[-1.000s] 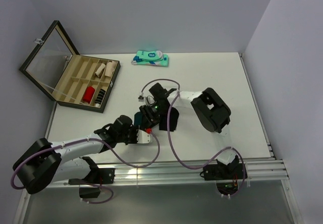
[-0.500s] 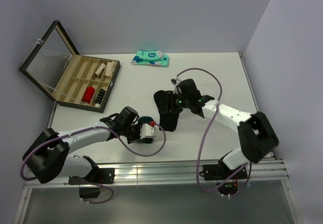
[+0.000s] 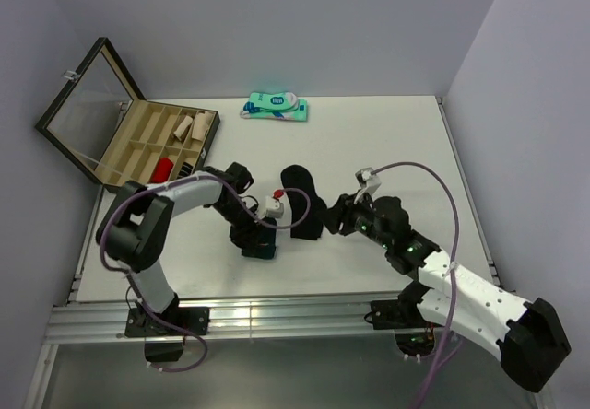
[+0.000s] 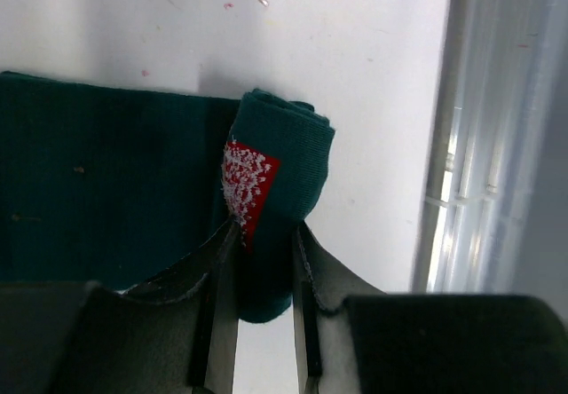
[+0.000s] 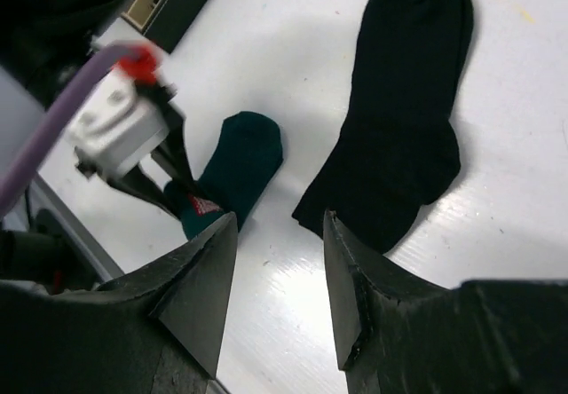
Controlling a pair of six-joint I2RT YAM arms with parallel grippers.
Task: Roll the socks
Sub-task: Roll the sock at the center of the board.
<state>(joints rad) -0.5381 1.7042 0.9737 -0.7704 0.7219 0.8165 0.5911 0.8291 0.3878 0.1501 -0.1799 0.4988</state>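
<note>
- Toward the near middle of the counter (image 3: 396,142), the left pincer (image 4: 264,243) is nearly closed, its two fingers nipping the rolled end of the dark green sock (image 4: 133,190).
- The wrist view shows that end turned into a short, tight roll with a red, white-flecked patch (image 4: 248,185) on its face. The roll stands between the fingers, and the rest of the sock lies flat to the left in that view.
- From above, the green sock sits under the left pincer (image 3: 258,239), left of the black sock (image 3: 304,202) and apart from it.
- The right pincer (image 5: 277,221) is partly open with nothing between its fingers. It is above the counter at the near right side of the black sock.
- The black sock lies flat and unrolled, running from far to near, bent slightly at the heel.
- Further out, a teal-and-white packaged pair (image 3: 275,107) lies at the far edge.
- An open compartment case (image 3: 207,137) stands at the far left.
</note>
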